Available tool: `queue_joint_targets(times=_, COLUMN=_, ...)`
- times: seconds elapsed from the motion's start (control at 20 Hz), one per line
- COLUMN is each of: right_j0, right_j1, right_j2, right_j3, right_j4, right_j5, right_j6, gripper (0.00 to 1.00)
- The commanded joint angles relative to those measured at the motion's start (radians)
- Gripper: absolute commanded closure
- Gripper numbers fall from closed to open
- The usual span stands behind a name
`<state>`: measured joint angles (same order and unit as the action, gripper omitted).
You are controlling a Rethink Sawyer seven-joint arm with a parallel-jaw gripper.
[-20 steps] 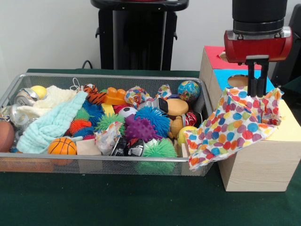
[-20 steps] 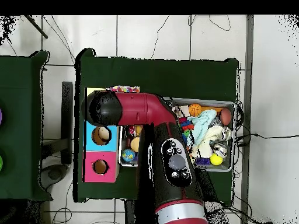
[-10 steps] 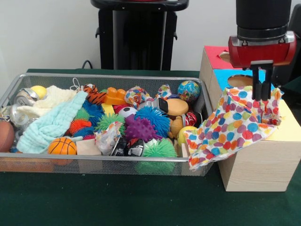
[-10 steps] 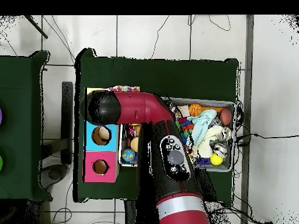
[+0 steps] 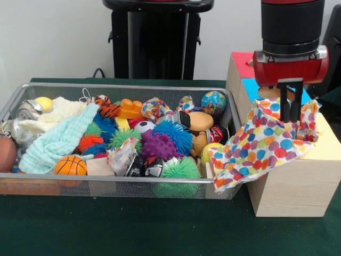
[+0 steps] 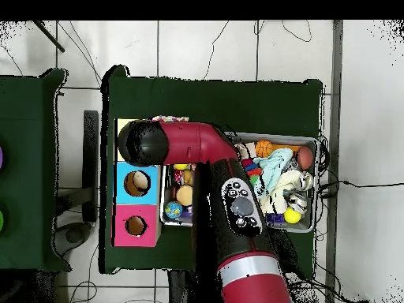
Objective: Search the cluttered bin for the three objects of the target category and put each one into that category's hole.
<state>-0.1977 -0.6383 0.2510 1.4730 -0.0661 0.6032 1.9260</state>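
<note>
gripper above the yellow box, fingers close together, tips at the dotted cloth, hold not clear | cloth draped over yellow top, spilling onto the bin rim | hole covered | blue box beside

A white cloth dotted red, orange, blue, green and yellow drapes a yellow-topped pale wooden box on the dark green tabletop.
</note>
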Motion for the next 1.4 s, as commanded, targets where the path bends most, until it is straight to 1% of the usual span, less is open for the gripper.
queue_joint_targets(times=0.05, right_j0=-0.054, right_j1=0.063, right_j2=0.088, right_j3=-0.04, right_j4=-0.062, right_j5=0.064, right_j6=-0.127, gripper=1.0)
queue_joint_targets(times=0.15, right_j0=-0.056, right_j1=0.068, right_j2=0.093, right_j3=-0.046, right_j4=-0.068, right_j5=0.066, right_j6=-0.123, gripper=1.0)
queue_joint_targets(times=0.4, right_j0=-0.066, right_j1=0.066, right_j2=0.108, right_j3=-0.019, right_j4=-0.078, right_j5=0.046, right_j6=-0.111, gripper=1.0)
queue_joint_targets(times=0.7, right_j0=-0.067, right_j1=0.13, right_j2=0.121, right_j3=-0.003, right_j4=-0.104, right_j5=-0.033, right_j6=-0.085, gripper=1.0)
queue_joint_targets(times=0.95, right_j0=-0.066, right_j1=0.132, right_j2=0.12, right_j3=0.004, right_j4=-0.105, right_j5=-0.031, right_j6=-0.081, gripper=1.0)
queue_joint_targets(times=1.2, right_j0=-0.069, right_j1=0.154, right_j2=0.12, right_j3=-0.02, right_j4=-0.12, right_j5=-0.033, right_j6=-0.094, gripper=1.0)
queue_joint_targets(times=1.4, right_j0=-0.071, right_j1=0.165, right_j2=0.123, right_j3=-0.02, right_j4=-0.127, right_j5=-0.049, right_j6=-0.088, gripper=1.0)
